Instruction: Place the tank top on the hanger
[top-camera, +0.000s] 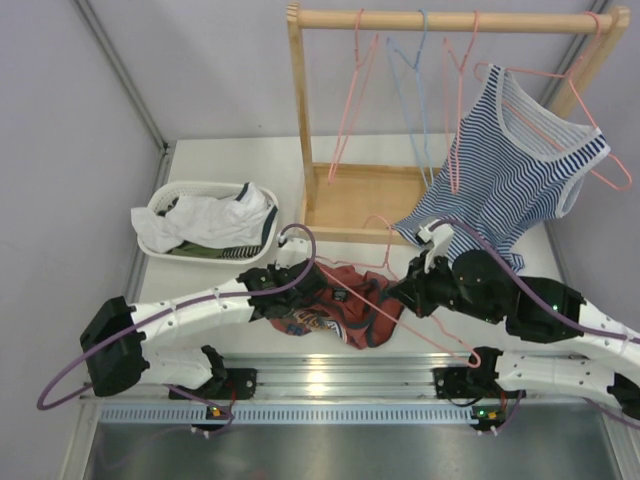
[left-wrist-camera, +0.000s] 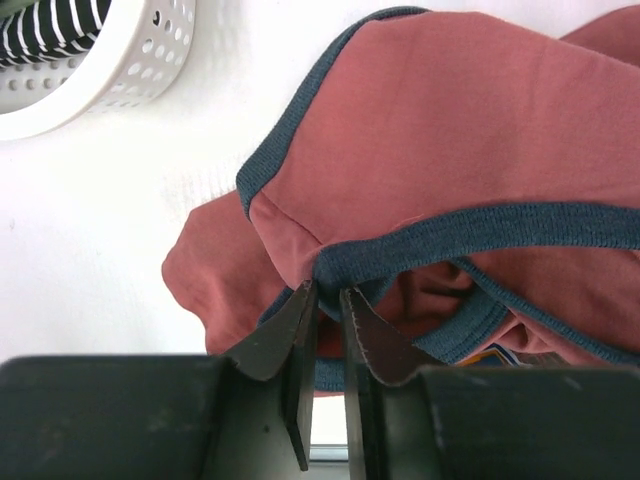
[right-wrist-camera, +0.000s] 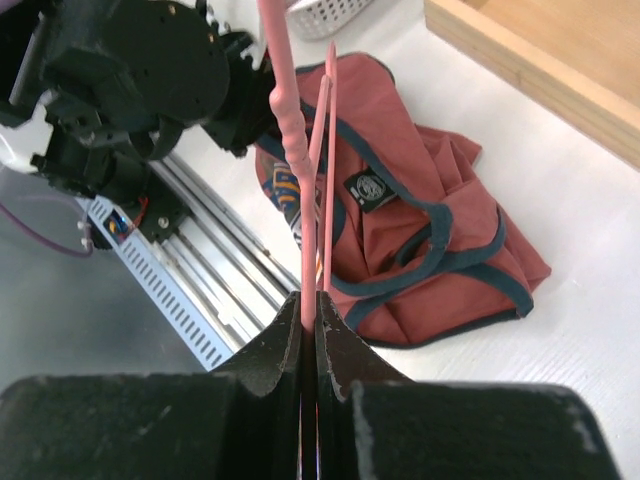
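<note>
The rust-red tank top (top-camera: 345, 308) with navy trim lies crumpled on the white table between the two arms. It also shows in the left wrist view (left-wrist-camera: 450, 130) and the right wrist view (right-wrist-camera: 420, 190). My left gripper (top-camera: 287, 300) is closing on a fold of its navy trim (left-wrist-camera: 328, 292) at the top's left side. My right gripper (top-camera: 402, 290) is shut on the pink hanger (top-camera: 447, 341), whose wire (right-wrist-camera: 290, 120) runs out from between the jaws over the tank top. The hanger's hook (top-camera: 384, 226) points toward the rack.
A wooden clothes rack (top-camera: 298, 120) stands at the back with pink and light blue hangers (top-camera: 408, 70) and a striped tank top (top-camera: 510, 170) on it. A white basket (top-camera: 155, 245) of clothes sits back left. A metal rail (top-camera: 330, 380) runs along the near edge.
</note>
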